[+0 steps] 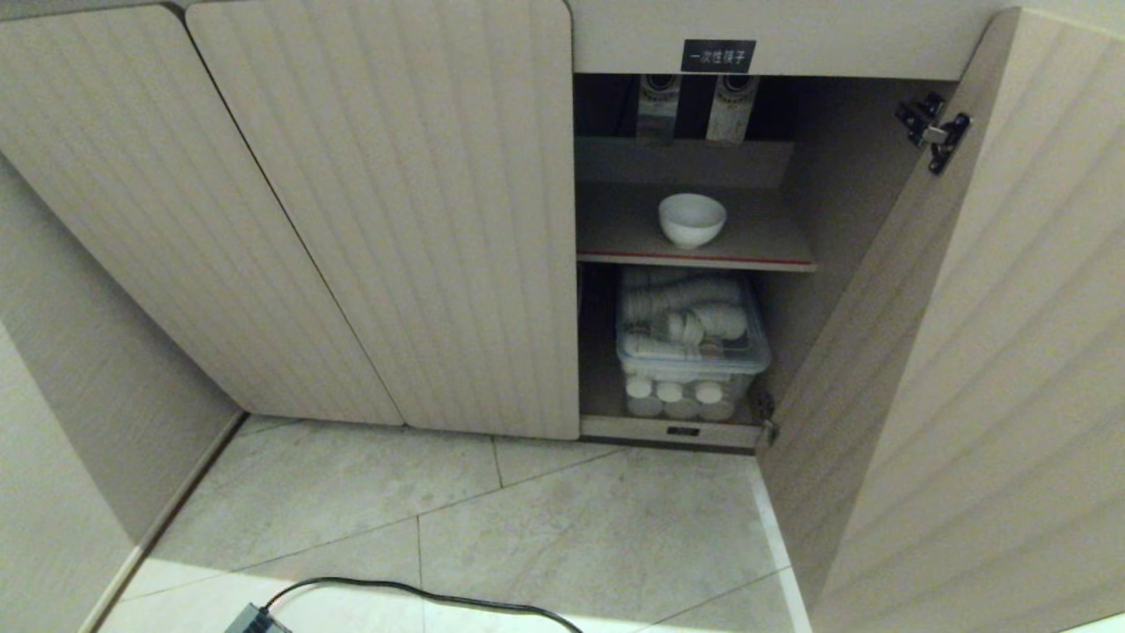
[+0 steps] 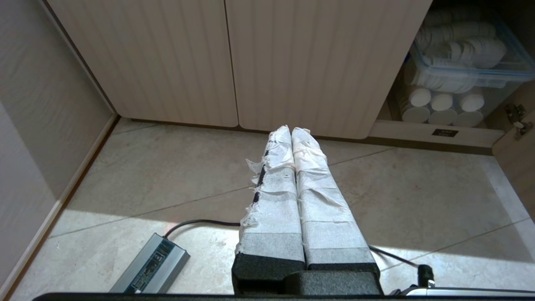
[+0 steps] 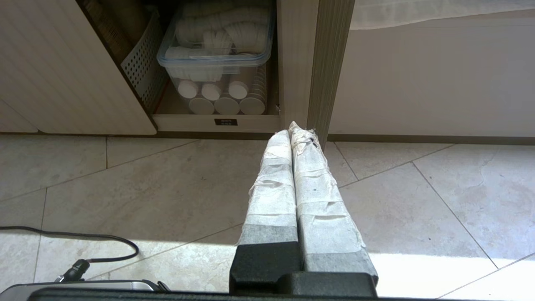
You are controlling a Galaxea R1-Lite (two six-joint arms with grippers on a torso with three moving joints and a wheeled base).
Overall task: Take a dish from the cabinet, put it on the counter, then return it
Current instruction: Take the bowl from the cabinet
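i see the dish (image 1: 692,218) sitting upright on the red-edged shelf (image 1: 694,258) inside the cabinet (image 1: 395,220), under the black label (image 1: 718,55), with the clear box of ribbed cups (image 1: 690,338) one level below that shelf and the door (image 1: 993,352) swung open beside it. my left claw (image 2: 291,130) and right claw (image 3: 292,127) both hang low over the floor tiles (image 1: 527,519) in front of the cabinet, fingers pressed together with nothing in them.

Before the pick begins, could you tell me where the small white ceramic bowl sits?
In the head view, the small white ceramic bowl stands upright on the open cabinet's red-edged shelf, right of centre, above the clear plastic box.
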